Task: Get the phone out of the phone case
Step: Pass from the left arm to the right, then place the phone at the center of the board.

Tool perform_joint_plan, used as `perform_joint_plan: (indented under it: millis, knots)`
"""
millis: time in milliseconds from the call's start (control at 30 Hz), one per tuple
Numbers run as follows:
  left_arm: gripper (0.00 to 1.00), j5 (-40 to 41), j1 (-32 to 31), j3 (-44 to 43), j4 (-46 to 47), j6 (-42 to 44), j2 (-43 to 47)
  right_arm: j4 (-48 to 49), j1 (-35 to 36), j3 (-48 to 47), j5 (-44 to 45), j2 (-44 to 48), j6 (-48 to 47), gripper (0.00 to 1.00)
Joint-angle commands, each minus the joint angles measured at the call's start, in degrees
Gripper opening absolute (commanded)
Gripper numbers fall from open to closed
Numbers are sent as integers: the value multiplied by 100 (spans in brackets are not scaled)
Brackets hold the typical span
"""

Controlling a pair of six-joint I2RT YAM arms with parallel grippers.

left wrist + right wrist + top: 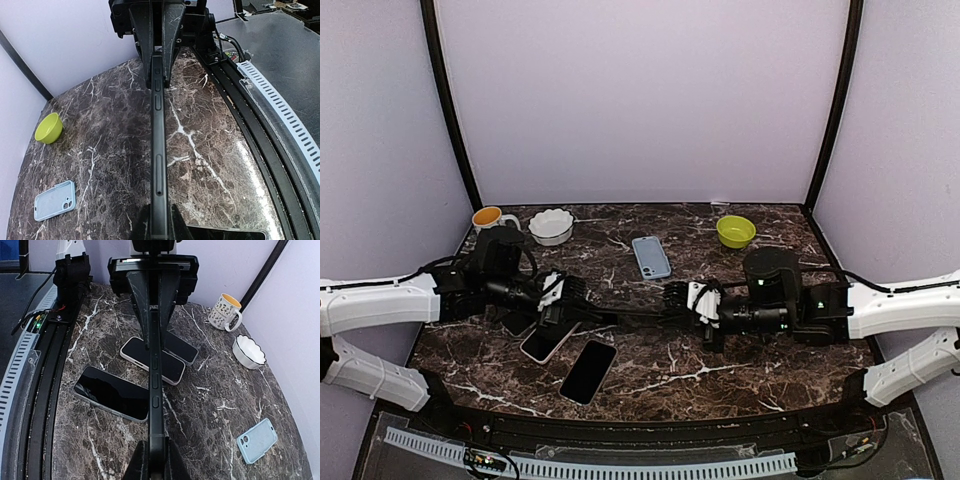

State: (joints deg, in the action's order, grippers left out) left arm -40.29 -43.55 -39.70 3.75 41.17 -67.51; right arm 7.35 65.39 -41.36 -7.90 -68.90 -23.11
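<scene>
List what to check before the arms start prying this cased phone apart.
1. Left gripper shut on the cased phone: ok.
2. Right gripper shut on its other end: ok.
3. Cased phone lifted off the table: ok.
4. Space underneath free: not ok, a white phone and a black phone lie below.
5. Case loosened at any corner: cannot tell, only the edge shows.
</scene>
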Motion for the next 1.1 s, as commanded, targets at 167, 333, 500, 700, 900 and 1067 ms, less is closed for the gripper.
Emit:
perform_joint_plan:
  millis: [167, 333, 500, 700, 900, 1067]
  knots:
    - [76, 85, 13, 16, 226, 324, 410, 538, 44, 157, 749, 304, 855, 0]
    - [98, 288, 12, 25, 216, 345, 502, 307, 44, 394, 1951, 615, 1072, 0]
    - [99, 639, 13, 96, 367, 345, 634, 250, 45, 589, 3469, 610, 1048, 0]
    - [99, 1202, 6, 173, 636, 185, 720, 592, -393, 621, 4050, 334, 1860, 0]
    - [99, 1561, 7, 173, 818, -60, 704, 1034, -1178, 527, 3726, -389, 2923, 0]
    - [99, 1712, 8, 173, 822, -41, 702, 1354, -1368, 42, 4113, -1504, 1906, 0]
